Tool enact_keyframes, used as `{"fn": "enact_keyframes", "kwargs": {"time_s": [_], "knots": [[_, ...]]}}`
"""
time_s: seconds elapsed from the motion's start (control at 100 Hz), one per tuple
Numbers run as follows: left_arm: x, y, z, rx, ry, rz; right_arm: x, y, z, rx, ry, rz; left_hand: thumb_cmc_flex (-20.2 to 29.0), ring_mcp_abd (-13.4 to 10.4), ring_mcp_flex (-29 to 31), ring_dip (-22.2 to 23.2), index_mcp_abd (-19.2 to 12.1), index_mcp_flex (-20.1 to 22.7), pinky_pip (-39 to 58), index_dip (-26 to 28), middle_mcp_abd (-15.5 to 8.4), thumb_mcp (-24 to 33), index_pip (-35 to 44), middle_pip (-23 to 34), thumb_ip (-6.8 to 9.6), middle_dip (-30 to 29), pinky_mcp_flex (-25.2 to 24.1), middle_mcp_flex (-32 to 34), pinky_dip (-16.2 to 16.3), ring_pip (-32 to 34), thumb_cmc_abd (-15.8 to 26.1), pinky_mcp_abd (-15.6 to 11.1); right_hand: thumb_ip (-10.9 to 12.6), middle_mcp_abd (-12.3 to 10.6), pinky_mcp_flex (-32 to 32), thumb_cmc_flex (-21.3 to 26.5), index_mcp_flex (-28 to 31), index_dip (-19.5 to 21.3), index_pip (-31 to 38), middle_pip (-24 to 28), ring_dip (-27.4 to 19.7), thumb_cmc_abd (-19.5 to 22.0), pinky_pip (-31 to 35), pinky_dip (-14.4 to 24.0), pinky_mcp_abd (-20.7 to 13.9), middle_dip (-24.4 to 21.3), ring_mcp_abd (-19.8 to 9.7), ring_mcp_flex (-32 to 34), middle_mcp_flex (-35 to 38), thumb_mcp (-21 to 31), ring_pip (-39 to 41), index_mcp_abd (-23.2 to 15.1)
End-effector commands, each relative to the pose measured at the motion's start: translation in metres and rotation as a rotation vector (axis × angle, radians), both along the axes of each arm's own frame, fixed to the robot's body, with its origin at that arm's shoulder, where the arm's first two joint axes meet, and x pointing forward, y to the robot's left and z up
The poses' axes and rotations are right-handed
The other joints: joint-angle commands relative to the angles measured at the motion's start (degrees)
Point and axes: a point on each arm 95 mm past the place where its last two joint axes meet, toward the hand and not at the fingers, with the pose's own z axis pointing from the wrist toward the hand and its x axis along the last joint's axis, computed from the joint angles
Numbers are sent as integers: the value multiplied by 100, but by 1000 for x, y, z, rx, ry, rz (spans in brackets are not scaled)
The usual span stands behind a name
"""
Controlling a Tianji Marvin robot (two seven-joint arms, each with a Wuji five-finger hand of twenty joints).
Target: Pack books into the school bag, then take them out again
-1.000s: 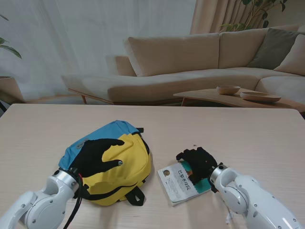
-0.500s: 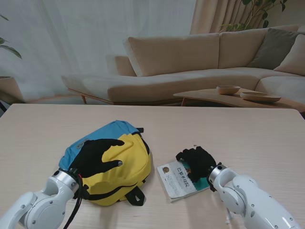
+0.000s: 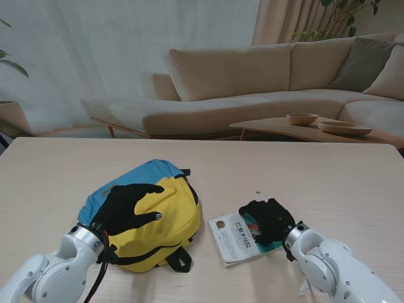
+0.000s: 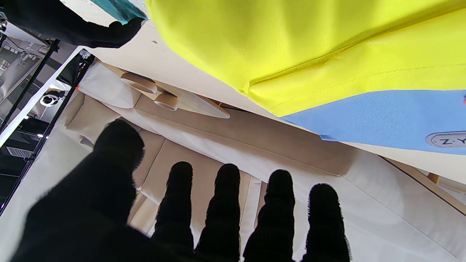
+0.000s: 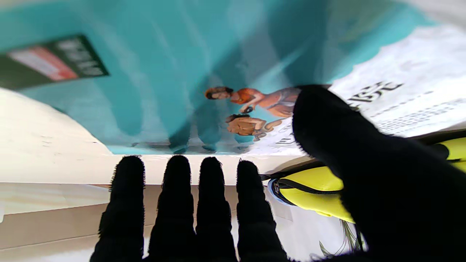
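While the left hand [image 3: 129, 205] hovers open above the school bag [image 3: 165, 208], the right hand [image 3: 268, 219] rests spread on the book [image 3: 235, 238], gripping nothing.

A school bag [image 3: 148, 218], yellow over most of its face with a blue panel along the far-left part, is seen lying flat on the table, bulging, black straps trailing at its near edge. A grey oval label is carried on the blue panel. Just right of it, a thin book [image 3: 238, 238] is laid flat, cover up: white with dark lettering and a teal illustrated portion.
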Motion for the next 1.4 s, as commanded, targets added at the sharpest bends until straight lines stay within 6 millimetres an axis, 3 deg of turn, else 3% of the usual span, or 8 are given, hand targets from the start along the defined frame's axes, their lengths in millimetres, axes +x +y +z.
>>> {"fn": "enact_keyframes", "kwargs": {"time_s": [0.0, 0.2, 0.35, 0.6, 0.84, 1.16, 1.39], "knots": [[-3, -3, 0, -4, 10, -7, -6, 0, -7, -11, 28, -3, -26, -12, -22, -81, 109, 10, -124, -42, 68, 142, 20, -14, 126, -30, -48, -83, -12, -80, 12, -52, -162, 169, -126, -206, -299, -136, -180, -116, -142, -74, -153, -85, 65, -115, 41, -297, -304, -330, -212, 119], [-3, -2, 1, -2, 10, -7, -4, -5, -3, -19, 12, -31, -18, -8, -21, -81, 117, 2, -119, -41, 52, 150, 20, -14, 128, -28, -46, -95, -10, -78, 15, -50, -166, 130, -411, -261, -531, -207, -347, -194, -280, 15, -346, -183, 27, -155, -43, -684, -645, -432, -490, 115], [-3, -3, 1, 0, 11, -7, 2, -9, -1, -40, 25, -43, -14, -13, -26, -81, 123, -8, -117, -43, 62, 155, 16, -14, 128, -28, -46, -98, -10, -79, 14, -54, -113, -29, -581, -178, -726, -167, -417, -283, -398, 131, -500, -282, -58, -219, -162, -892, -796, -516, -684, 24], [-4, -2, 0, 2, 10, -7, 11, -9, -14, -63, 87, -69, -2, -10, -18, -80, 139, -10, -103, -47, 60, 176, 17, -7, 127, -26, -35, -100, -10, -70, 0, -65, -31, -70, -546, -31, -764, -58, -397, -234, -428, 201, -497, -308, -42, -216, -195, -806, -674, -488, -701, 3], [-4, -2, 0, 4, 13, -6, 10, -9, -28, -59, 117, -77, -8, -14, -27, -80, 153, -15, -82, -52, 59, 190, 13, -4, 124, -26, -32, -114, -9, -66, -1, -66, -61, -23, -56, 155, -151, 230, -54, 663, 69, -141, 109, -25, 39, 195, -152, -47, 161, -177, 247, 161], [-4, -2, 0, 6, 13, -8, 7, -6, -42, -54, 111, -71, -16, -18, -47, -86, 173, -13, -71, -57, 54, 200, 10, -5, 120, -26, -43, -127, -15, -71, -15, -67, -161, -122, 574, 637, 322, 1255, 1373, 2023, 794, -814, 884, 445, 19, 743, -17, 556, 820, 352, 1697, 96], [-4, -1, 0, 8, 10, -7, 8, -3, -50, -73, 113, -50, -23, -26, -81, -92, 197, -37, -71, -62, 68, 211, 3, 2, 119, -20, -52, -153, -23, -84, -29, -82, -176, -233, 754, 991, 404, 1396, 1528, 2710, 1070, -1026, 1062, 547, 54, 1183, -20, 739, 979, 536, 2287, 188]]}}
